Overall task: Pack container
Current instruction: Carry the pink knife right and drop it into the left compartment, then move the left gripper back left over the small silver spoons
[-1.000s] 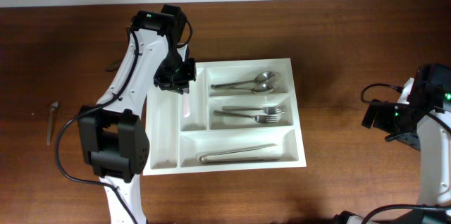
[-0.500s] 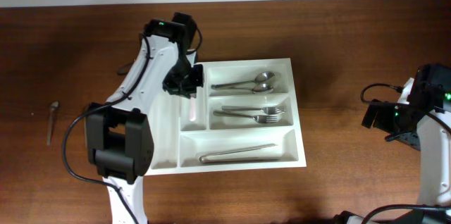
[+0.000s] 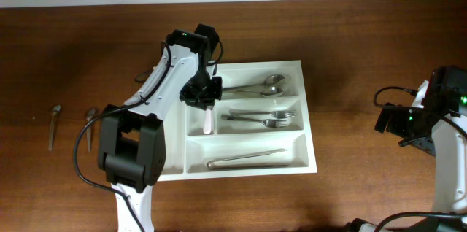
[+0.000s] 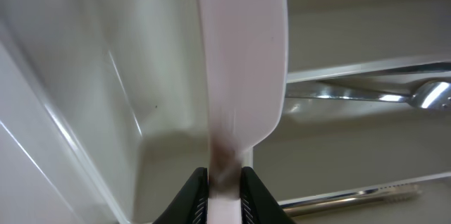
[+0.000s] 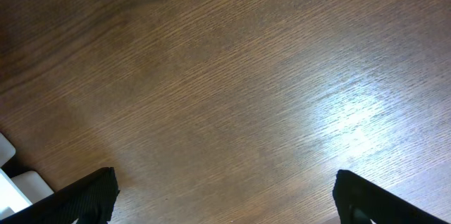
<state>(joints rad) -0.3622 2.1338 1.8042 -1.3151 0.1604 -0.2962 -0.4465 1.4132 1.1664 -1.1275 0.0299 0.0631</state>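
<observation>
Far left on brown wooden table (image 3: pixel 350 57): two slim grey utensils (image 3: pixel 53 125), unpacked, well apart from tray. Left gripper (image 4: pixel 224 182) clamped on narrow end of flat white plastic utensil (image 4: pixel 239 55). Tip of narrow end hangs into right narrow slot of large white five-compartment plastic cutlery tray (image 3: pixel 308 115) at table centre, probably lined up lengthwise to fit. Metal spoons (image 3: pixel 263 84), metal forks (image 3: pixel 266 117) and long metal piece (image 3: pixel 244 161) sorted one kind per wide compartment. Right gripper (image 5: pixel 224 199) far right, fingers spread, empty, over bare wood.
</observation>
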